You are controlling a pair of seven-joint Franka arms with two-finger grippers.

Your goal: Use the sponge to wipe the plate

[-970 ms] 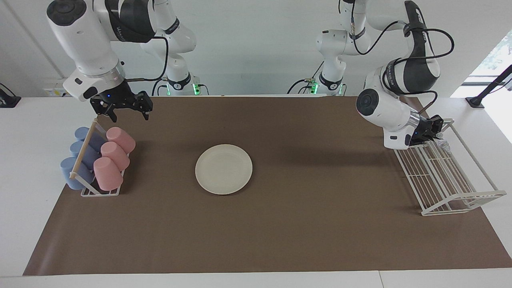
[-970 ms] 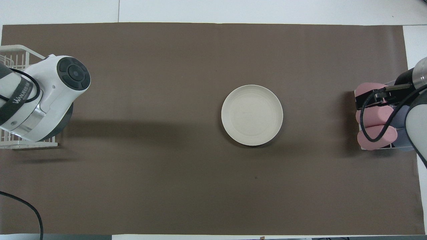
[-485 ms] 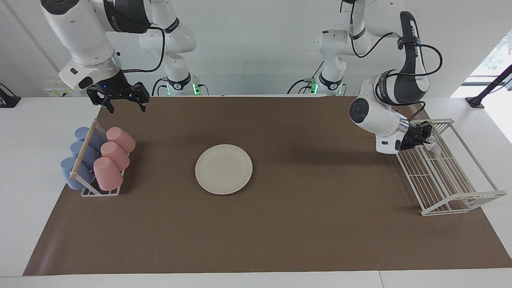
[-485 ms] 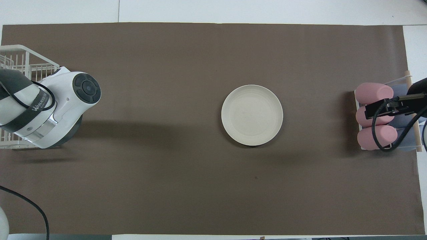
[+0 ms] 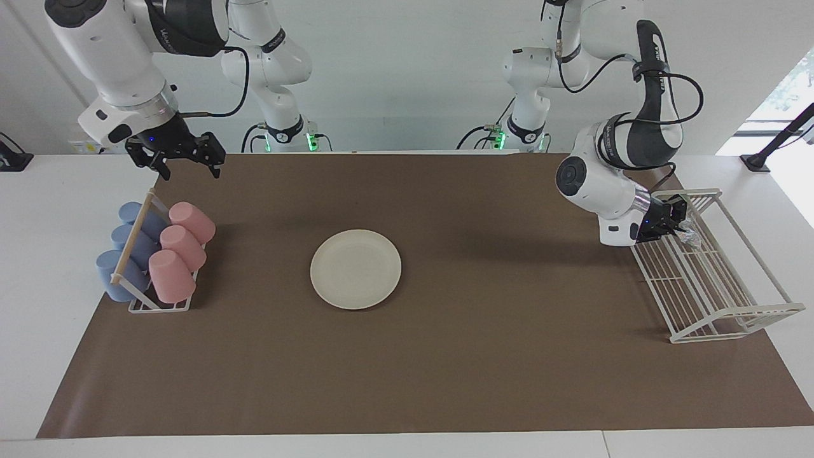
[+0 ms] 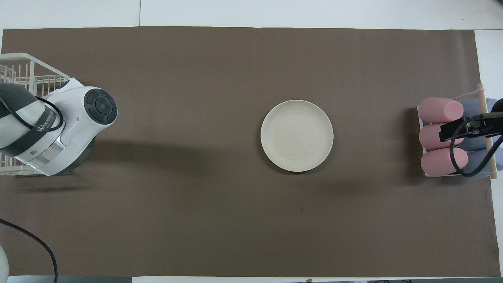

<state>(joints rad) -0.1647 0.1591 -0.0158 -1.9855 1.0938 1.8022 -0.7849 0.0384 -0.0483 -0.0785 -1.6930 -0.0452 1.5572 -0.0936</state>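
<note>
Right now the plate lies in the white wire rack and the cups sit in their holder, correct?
No. The plate lies on the brown mat, not in the white wire rack; the facing view shows it. The cups sit in their holder.

Cream plate (image 6: 297, 135) sits flat on the brown mat (image 6: 196, 216), a little right of frame centre, bare. At the left edge a white arm housing (image 6: 59, 125) covers most of a white wire rack (image 6: 23, 67). At the right edge, pink cups (image 6: 440, 135) lie stacked in a holder, blue cups (image 6: 477, 151) beside them, a black cable (image 6: 458, 159) crossing over.
</note>
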